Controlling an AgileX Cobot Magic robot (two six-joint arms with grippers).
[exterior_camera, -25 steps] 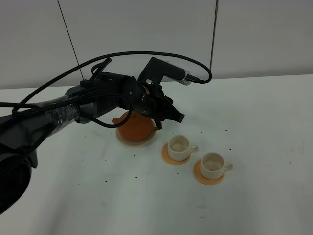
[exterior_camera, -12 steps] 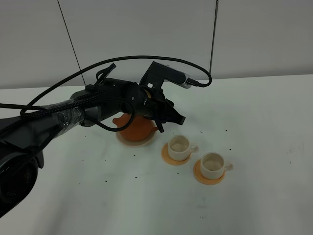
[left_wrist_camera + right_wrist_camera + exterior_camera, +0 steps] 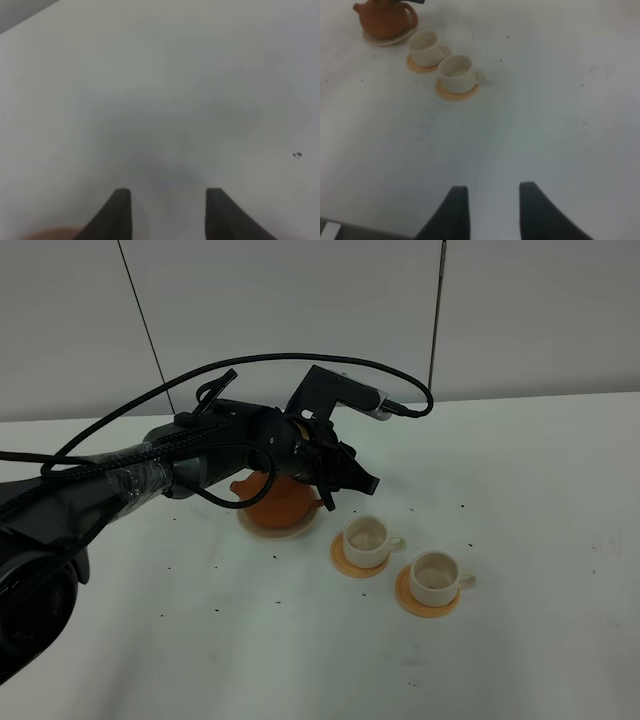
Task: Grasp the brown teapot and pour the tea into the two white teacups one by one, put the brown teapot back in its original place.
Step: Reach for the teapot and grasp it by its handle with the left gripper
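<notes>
Reaching for the pot is the step in hand, by my reading. Left fingers (image 3: pixel 120 215) are standing apart with only bare bench (image 3: pixel 520 500) showing between them, holding nothing. Seen from the high camera, they are hanging just over the handle side of the brown teapot (image 3: pixel 276 506), with the arm hiding its lid. Pot is sitting upright on its pale saucer (image 3: pixel 290 533), spout pointing away from the cups. Right fingers (image 3: pixel 456 210) are likewise standing apart and empty, over open bench well away from the tea things.

Two white teacups are sitting on orange coasters (image 3: pixel 343 566): nearer cup (image 3: pixel 366 537) just beside the saucer, farther cup (image 3: pixel 434 577) beyond it, the two not touching. Insides are looking pale. Cannot tell whether tea is in them, so I am judging pouring as not begun.

Next move, as I judge it, is calling for the left fingers to drop around the handle loop and close firmly before any lift. A pot swinging in a loose grip is the risk.

Room: nearer cup is crowding the handle side, leaving little margin there. Wide bare bench is lying to the right of the cups and toward the front. Back edge of the bench is meeting the wall (image 3: pixel 300 310) behind the arm. Looping cable (image 3: pixel 300 357) is arching above the wrist, clear of the crockery.
</notes>
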